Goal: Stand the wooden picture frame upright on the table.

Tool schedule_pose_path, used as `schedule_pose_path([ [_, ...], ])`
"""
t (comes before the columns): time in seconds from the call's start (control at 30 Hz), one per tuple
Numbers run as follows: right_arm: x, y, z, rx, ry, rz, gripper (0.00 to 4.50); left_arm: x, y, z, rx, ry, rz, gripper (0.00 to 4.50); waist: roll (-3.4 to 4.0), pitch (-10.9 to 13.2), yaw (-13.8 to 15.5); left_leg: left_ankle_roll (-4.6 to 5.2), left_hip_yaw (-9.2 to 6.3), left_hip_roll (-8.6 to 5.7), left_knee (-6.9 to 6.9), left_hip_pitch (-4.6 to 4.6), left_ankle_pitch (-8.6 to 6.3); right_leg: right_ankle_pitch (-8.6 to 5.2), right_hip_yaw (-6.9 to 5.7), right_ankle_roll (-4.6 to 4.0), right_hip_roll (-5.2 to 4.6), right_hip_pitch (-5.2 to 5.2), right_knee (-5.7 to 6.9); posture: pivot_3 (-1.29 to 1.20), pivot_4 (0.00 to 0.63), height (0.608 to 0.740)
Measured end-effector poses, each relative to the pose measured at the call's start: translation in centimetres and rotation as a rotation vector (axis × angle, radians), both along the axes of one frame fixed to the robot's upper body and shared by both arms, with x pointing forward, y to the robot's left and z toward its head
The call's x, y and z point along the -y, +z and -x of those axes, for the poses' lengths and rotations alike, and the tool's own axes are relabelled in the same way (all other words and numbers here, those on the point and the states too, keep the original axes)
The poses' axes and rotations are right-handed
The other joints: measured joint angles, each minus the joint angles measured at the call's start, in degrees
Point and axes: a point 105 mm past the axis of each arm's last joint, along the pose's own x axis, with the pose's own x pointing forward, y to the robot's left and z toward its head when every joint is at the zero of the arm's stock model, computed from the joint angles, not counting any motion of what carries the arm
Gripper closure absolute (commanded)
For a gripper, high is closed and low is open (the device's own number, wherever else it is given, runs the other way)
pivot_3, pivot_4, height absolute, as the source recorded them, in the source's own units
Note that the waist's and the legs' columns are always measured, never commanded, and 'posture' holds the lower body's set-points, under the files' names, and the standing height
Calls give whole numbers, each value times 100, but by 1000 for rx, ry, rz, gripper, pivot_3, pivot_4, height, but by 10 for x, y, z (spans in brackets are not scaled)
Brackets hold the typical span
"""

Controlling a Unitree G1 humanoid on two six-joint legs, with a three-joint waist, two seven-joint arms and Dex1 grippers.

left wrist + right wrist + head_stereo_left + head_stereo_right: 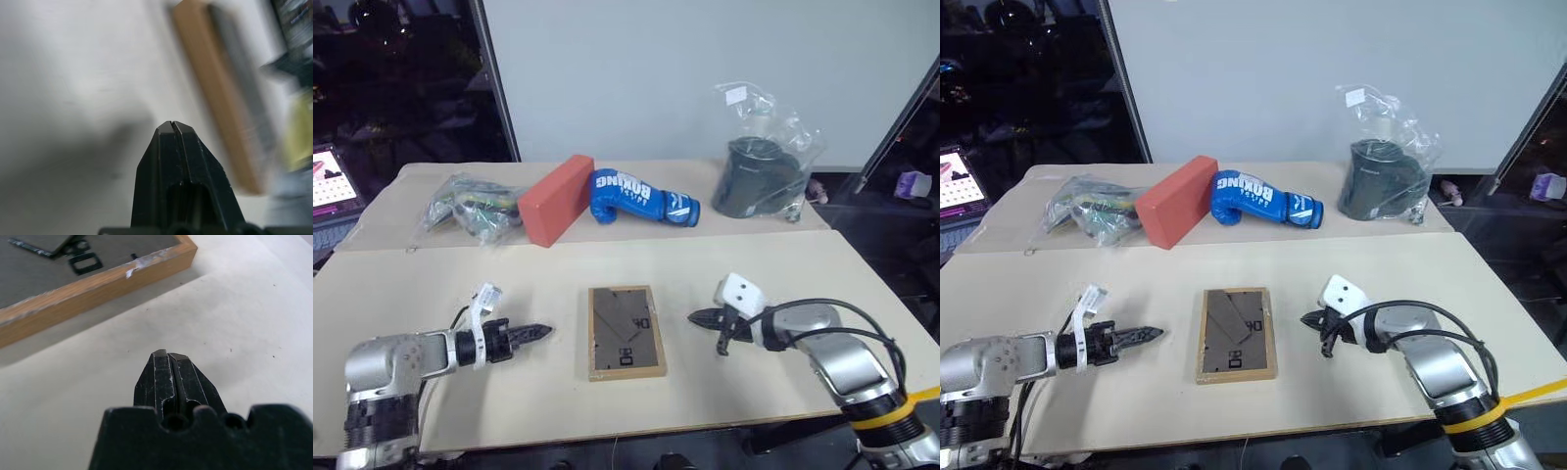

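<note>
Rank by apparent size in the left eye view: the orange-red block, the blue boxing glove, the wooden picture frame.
1. wooden picture frame, lying flat with its backboard up, though it is nearest the camera, which flatters it.
2 and 3. blue boxing glove and orange-red block look too alike to separate.

"BOXING" on blue glove [641, 199] (white letters)
</note>
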Motion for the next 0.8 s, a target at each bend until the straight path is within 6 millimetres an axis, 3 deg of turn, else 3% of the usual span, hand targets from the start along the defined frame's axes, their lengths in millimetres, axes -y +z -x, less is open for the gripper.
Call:
schedule_pose_path([
  [0.17, -12, 9, 10, 52, 136, -8, 4500, 5, 6, 26, -125, -136, 3, 2052, 1, 11, 17, -6, 0, -3, -10, 3, -4, -5, 0, 2, -8, 4, -7, 0, 150, 727],
  [0.3, -18, -1, 6, 67, 173, 26, 4500, 22, -9, 34, -211, -207, -9, 701, -11, 26, 119, -10, 0, -5, -6, 3, -1, -5, -1, 2, -10, 4, -12, 0, 150, 727],
  [0.37, -18, -9, 2, 62, 175, 59, 4500, 33, -6, 34, -200, -229, 20, 51, -10, 28, 166, -12, 0, -10, -4, 6, 0, -5, -2, 2, -18, 10, -13, 0, 150, 727],
  [0.57, -12, -18, -3, 64, 158, 100, 4500, 62, -14, 41, -192, -250, 79, 51, -6, 27, 311, -14, 1, -15, -4, 2, 1, -5, -2, 4, -25, 17, -24, 0, 150, 727],
  [0.8, -19, -19, -2, 71, 147, 71, 4500, 92, -21, 41, -192, -245, 106, 51, 5, 18, 444, -18, -1, -36, 4, 7, 3, -2, -1, 18, -41, 35, -36, 0, 150, 727],
])
